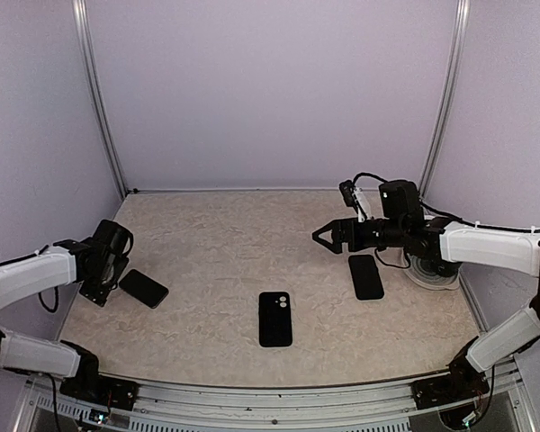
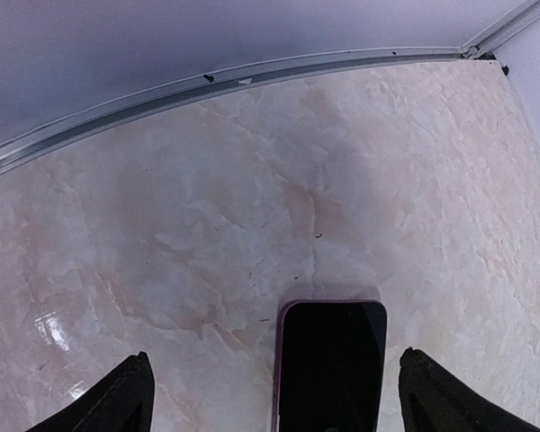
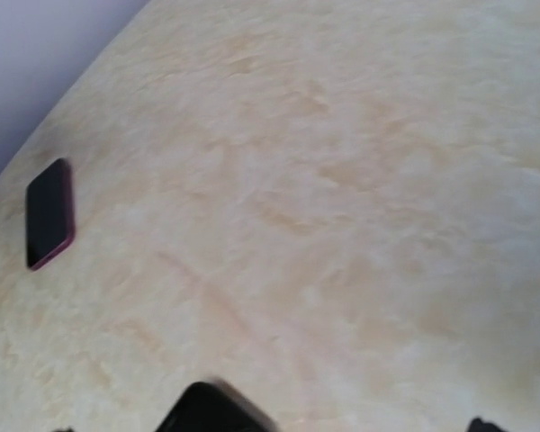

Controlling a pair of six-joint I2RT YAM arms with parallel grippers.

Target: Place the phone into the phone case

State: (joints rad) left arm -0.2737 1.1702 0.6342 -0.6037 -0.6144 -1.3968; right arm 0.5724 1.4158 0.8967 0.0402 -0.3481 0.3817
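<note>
A black phone with a purple rim (image 1: 144, 288) lies screen up at the table's left. In the left wrist view the phone (image 2: 333, 364) lies between my left gripper's (image 2: 279, 400) wide-open fingers (image 2: 130, 396), untouched. A black slab with a camera cut-out (image 1: 275, 319), either the case or a phone's back, lies at centre front. Another flat black slab (image 1: 366, 276) lies at the right. My right gripper (image 1: 322, 238) hovers open and empty above the table, left of that slab. The right wrist view shows the purple-rimmed phone (image 3: 49, 213) far off and a blurred black corner (image 3: 211, 409).
A white round object (image 1: 435, 273) sits at the right edge under my right arm. Lilac walls with metal rails (image 1: 103, 108) close in the back and both sides. Bare marble-patterned tabletop (image 1: 234, 243) lies between the arms.
</note>
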